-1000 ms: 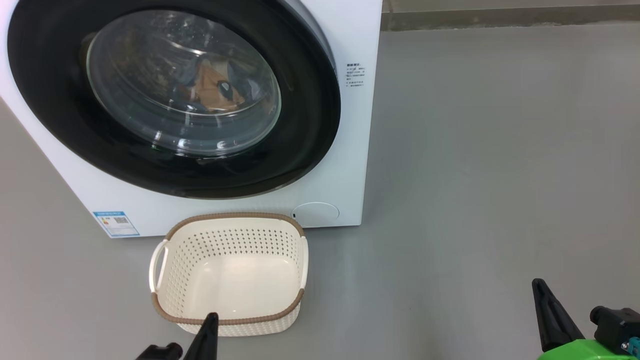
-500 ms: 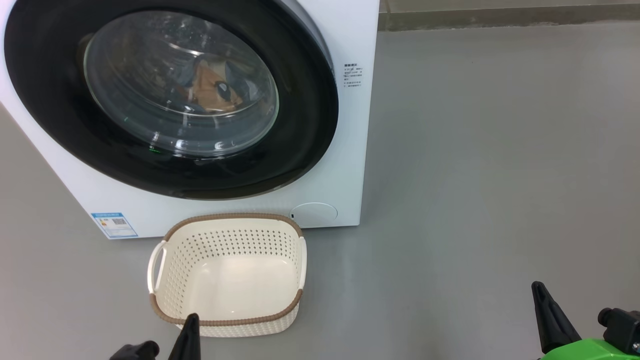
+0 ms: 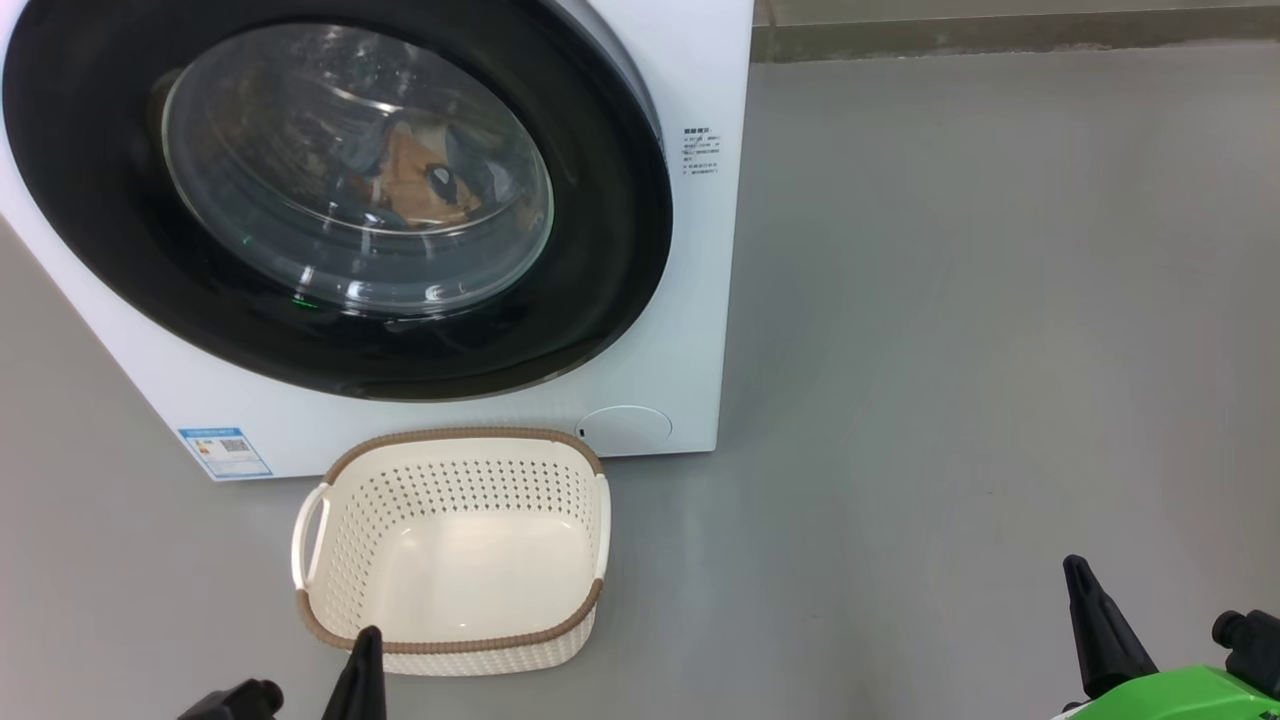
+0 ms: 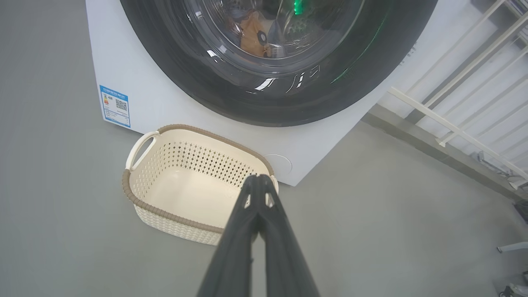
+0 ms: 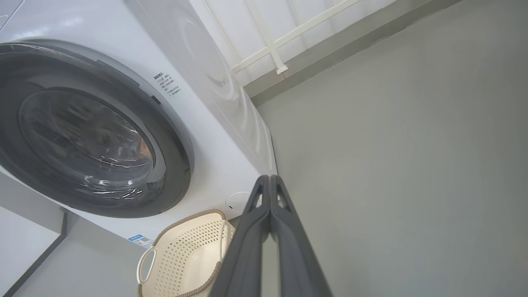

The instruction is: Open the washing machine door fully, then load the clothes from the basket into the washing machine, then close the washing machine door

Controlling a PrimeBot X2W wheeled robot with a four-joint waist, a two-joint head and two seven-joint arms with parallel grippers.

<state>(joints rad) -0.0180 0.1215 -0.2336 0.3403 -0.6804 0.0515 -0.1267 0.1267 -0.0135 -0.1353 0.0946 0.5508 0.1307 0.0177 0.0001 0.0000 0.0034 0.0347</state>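
Note:
The white washing machine [image 3: 690, 340] stands on the floor with its round black washing machine door [image 3: 600, 250] shut against its front. Through the glass window I see the clothes [image 3: 420, 185] inside the drum, orange and blue pieces. The cream basket [image 3: 450, 550] with a brown rim sits on the floor just before the machine, with nothing in it. My left gripper [image 3: 365, 640] is shut, up in the air short of the basket, holding nothing; the left wrist view shows its fingertips [image 4: 259, 181] pressed together. My right gripper [image 3: 1075, 570] is shut too, far right over bare floor, its fingertips [image 5: 269, 181] together.
Grey floor [image 3: 950, 350] stretches to the right of the machine. A wall base [image 3: 1000, 35] runs along the back. White railing [image 4: 462, 107] stands beside the machine. A blue label [image 3: 225, 452] and a round lower cover [image 3: 625, 430] mark the machine's front.
My left gripper has moved a little to the left. The head view has shifted slightly. The right gripper has barely moved.

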